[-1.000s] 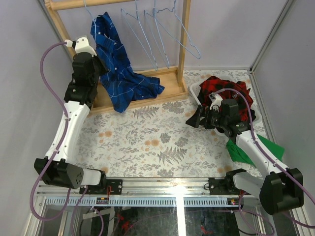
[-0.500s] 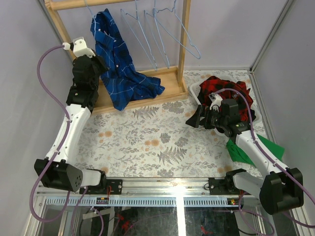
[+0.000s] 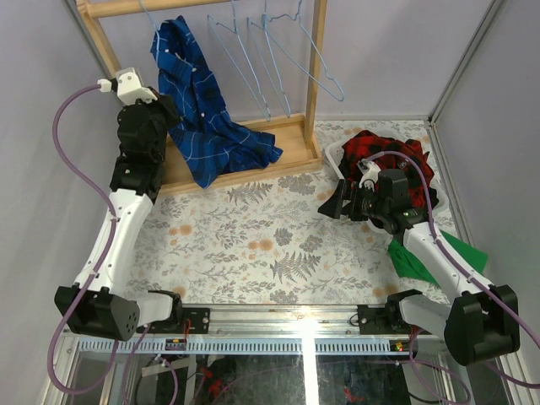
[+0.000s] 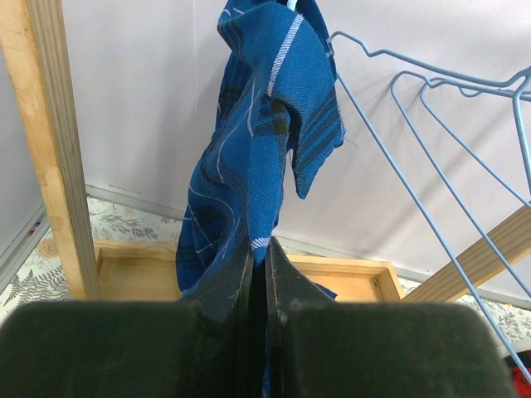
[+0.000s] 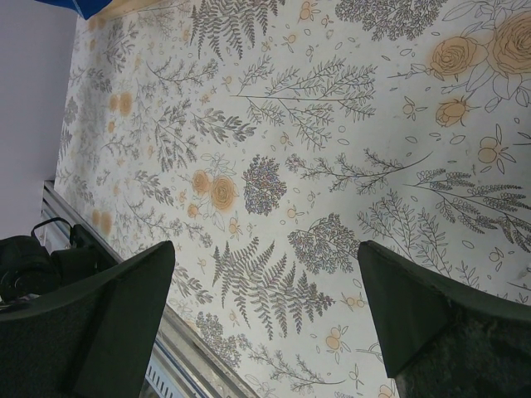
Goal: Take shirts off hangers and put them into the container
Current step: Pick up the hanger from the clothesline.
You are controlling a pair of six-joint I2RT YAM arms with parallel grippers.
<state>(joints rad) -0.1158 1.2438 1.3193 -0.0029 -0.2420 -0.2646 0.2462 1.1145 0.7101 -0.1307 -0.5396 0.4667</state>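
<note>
At the left wrist alone, left claw (image 4: pixel 260 259) shows clamped on blue plaid shirt (image 4: pixel 249 157); right claw (image 5: pixel 265 249) gapes empty.

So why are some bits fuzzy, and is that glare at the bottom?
Top view: even light, with a white glare patch on the metal rail at the near edge. Left wrist view: the blue plaid shirt is sharp, the dark jaws up close are soft. Right wrist view: the floral tablecloth is crisp, the jaws blur at the bottom corners.
</note>
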